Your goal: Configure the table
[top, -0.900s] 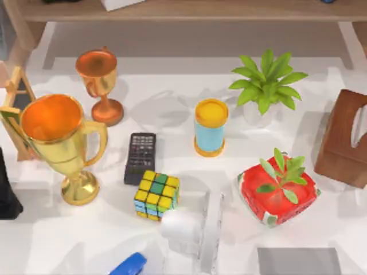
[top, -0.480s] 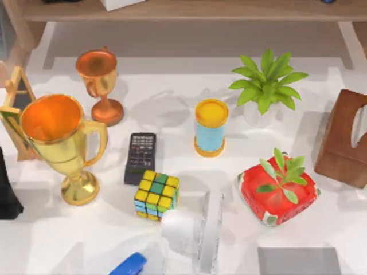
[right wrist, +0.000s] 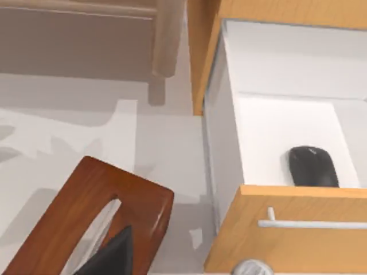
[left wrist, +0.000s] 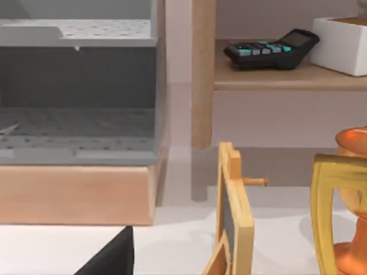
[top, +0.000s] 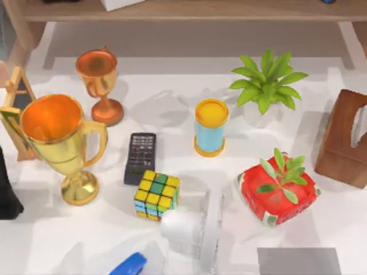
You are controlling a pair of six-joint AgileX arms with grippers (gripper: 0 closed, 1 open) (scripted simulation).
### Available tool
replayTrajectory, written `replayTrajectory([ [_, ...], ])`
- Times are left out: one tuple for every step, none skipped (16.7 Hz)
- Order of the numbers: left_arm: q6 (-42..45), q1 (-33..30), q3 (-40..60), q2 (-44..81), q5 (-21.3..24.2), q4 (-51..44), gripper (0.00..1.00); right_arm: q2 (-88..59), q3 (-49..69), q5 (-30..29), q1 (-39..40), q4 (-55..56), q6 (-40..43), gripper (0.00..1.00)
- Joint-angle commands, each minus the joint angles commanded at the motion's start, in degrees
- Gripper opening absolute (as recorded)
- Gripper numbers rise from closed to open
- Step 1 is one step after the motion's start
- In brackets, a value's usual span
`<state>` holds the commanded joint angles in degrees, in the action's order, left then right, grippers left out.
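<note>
No end effector state can be told, though the left arm is judged nearer the gold trophy (top: 60, 143) at the bench's (top: 172, 103) left.

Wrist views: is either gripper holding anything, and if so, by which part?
Nothing appears held: the left gripper hangs by the wooden easel, the right gripper over the wooden box.

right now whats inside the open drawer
A black mouse lies on the white floor of the drawer. The drawer's wooden front hides the nearest strip of the floor.
</note>
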<state>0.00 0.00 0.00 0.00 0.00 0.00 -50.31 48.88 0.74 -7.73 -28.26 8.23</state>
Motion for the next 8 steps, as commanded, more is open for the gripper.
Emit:
replayTrajectory([
  [0.00,0.00,0.00,0.00,0.00,0.00,1.00,-6.67,6.25,0.03,-1.05,-3.42,1.05,1.00],
  [0.00,0.00,0.00,0.00,0.00,0.00,1.00,-13.48,12.59,0.05,-2.13,-6.89,2.12,1.00],
  [0.00,0.00,0.00,0.00,0.00,0.00,1.00,-20.36,18.98,0.06,-3.24,-10.38,3.21,1.00],
  [0.00,0.00,0.00,0.00,0.00,0.00,1.00,-27.25,25.37,0.06,-4.36,-13.86,4.30,1.00],
  [0.00,0.00,0.00,0.00,0.00,0.00,1.00,-34.08,31.69,0.04,-5.49,-17.31,5.39,1.00],
  [0.00,0.00,0.00,0.00,0.00,0.00,1.00,-40.80,37.90,0.02,-6.61,-20.71,6.47,1.00],
  [0.00,0.00,0.00,0.00,0.00,0.00,1.00,-47.36,43.98,-0.01,-7.70,-24.04,7.53,1.00],
  [0.00,0.00,0.00,0.00,0.00,0.00,1.00,-53.71,49.89,-0.04,-8.76,-27.28,8.56,1.00],
])
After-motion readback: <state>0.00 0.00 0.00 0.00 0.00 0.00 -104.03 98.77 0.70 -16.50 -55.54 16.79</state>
